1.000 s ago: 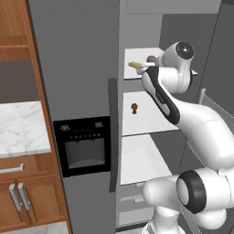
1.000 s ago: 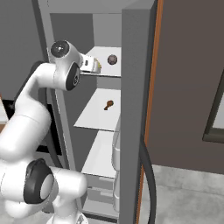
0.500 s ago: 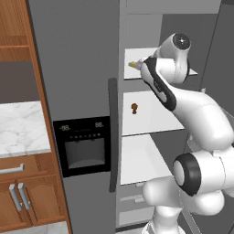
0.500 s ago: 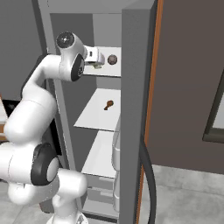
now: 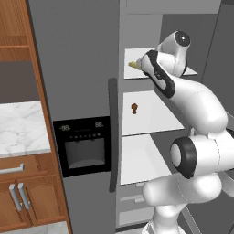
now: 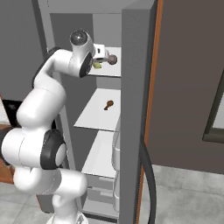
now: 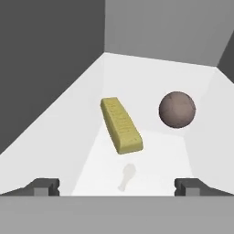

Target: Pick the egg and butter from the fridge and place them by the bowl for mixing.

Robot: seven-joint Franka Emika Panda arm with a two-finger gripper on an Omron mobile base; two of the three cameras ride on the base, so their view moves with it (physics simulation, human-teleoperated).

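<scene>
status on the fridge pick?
End effector open, empty, facing the upper shelf. Butter and egg lie apart on it, untouched. Nothing in the way.

tool (image 7: 117,186) raised, seemingly nearer egg (image 7: 177,109)

Fridge (image 5: 82,55) looks like smooth matt grey metal w/ a glossy black panel (image 5: 84,146). Shelves (image 7: 151,87) inside look like smooth white plastic. Butter (image 7: 121,124) is dull yellow & a bit bumpy on top. Egg (image 7: 177,109) is matt brown w/ faint speckles. Cupboards (image 5: 20,201) are shiny wood; counter (image 5: 20,128) is polished marble.
</scene>
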